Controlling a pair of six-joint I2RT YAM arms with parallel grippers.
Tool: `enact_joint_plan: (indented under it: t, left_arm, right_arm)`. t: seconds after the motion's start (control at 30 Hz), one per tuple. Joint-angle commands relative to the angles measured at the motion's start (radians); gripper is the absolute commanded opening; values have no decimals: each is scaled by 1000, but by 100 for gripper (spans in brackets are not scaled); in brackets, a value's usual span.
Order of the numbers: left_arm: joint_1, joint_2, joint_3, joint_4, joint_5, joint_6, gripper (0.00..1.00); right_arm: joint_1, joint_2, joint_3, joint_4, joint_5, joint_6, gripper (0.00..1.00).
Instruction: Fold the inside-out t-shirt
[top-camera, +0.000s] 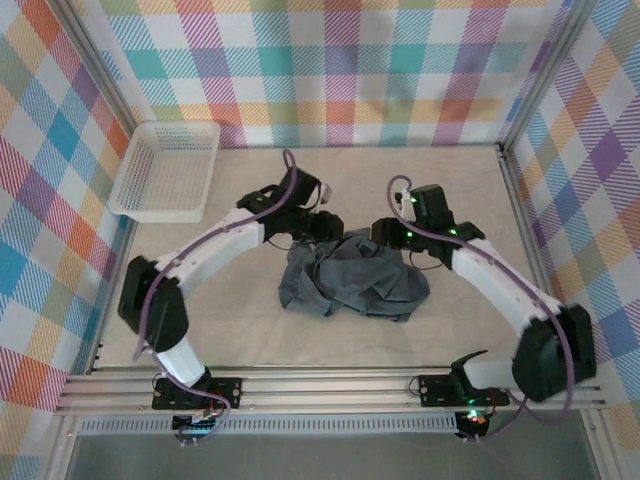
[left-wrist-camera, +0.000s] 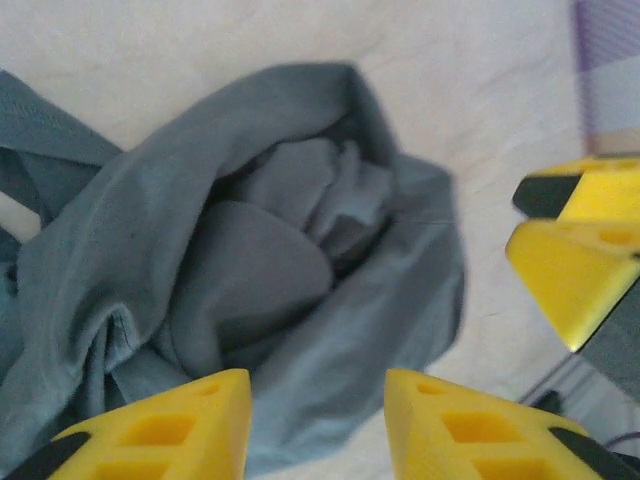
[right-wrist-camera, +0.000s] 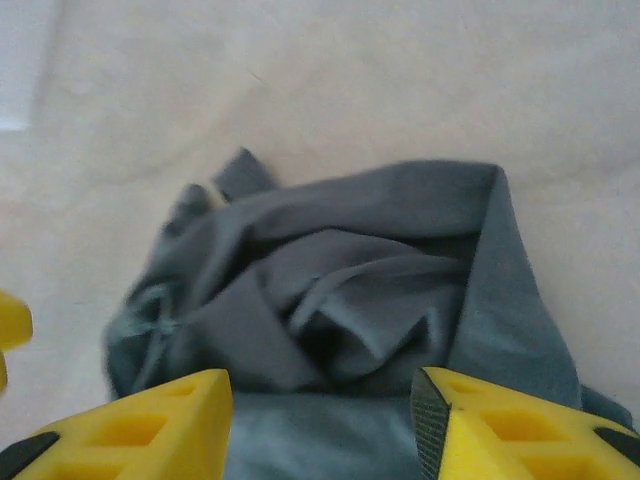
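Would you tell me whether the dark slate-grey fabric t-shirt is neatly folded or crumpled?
Crumpled: the dark slate-grey fabric t-shirt lies in a rumpled heap, with irregular overlapping creases and no flat, squared edges.

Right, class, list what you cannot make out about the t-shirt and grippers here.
1. Top view: on the t-shirt, the sleeves, collar and patch are lost in bunched folds.
2. Left wrist view: whether the left gripper touches the cloth. The picture is blurred, and the shirt runs off the left edge.
3. Right wrist view: the shirt's near edge, cut off at the bottom between the fingers of the right gripper.
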Motion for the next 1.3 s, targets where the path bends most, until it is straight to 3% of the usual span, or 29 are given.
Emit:
enact_joint_plan:
  t: [0.0,0.17,0.2,0.27,0.33,0.37,0.43,0.67,0.8,0.9,0.93,0.97,1.03,1.07,1.27]
  left_arm:
    - [-21,74,30,29,-22,0,45]
    - [-23,193,64,88,15,-33,47]
    - [-24,213,68,95,21,-33,47]
    - [-24,249,69,103,35,-36,43]
    - [-24,272,52,103,36,-35,27]
    - [-24,271,31,112,32,-37,17]
    - [-24,240,-44,144,16,-44,0]
    - [-30,-18,-424,373,-17,-76,0]
    - [-46,-160,-625,493,-95,-75,11]
    - [-54,-239,-675,556,-122,-69,7]
    - [-57,-253,-666,552,-131,-59,2]
    - [-59,-258,-652,544,-132,-48,0]
    - [-67,-260,-620,527,-142,-33,0]
    - [-68,-262,-616,531,-143,-34,0]
    - [-72,-294,-616,560,-159,-51,0]
  right_arm:
    - [3,102,45,-1,-8,-10,53]
    - [3,252,117,-22,-84,20,48]
    - [3,261,123,-23,-98,23,42]
    - [3,248,123,-12,-127,29,21]
    - [2,207,114,18,-153,32,3]
    - [0,184,111,29,-163,34,0]
    - [-8,133,104,51,-194,45,0]
    - [-79,-41,43,196,-345,197,0]
    - [-104,-104,-14,280,-398,275,0]
    - [-84,-113,-35,269,-415,199,0]
    - [-55,-108,-21,201,-351,132,1]
    - [-23,-99,-3,128,-280,76,10]
    - [41,-60,31,20,-196,1,41]
    - [62,-40,38,-2,-180,-7,47]
    - [179,82,17,6,-81,-13,69]
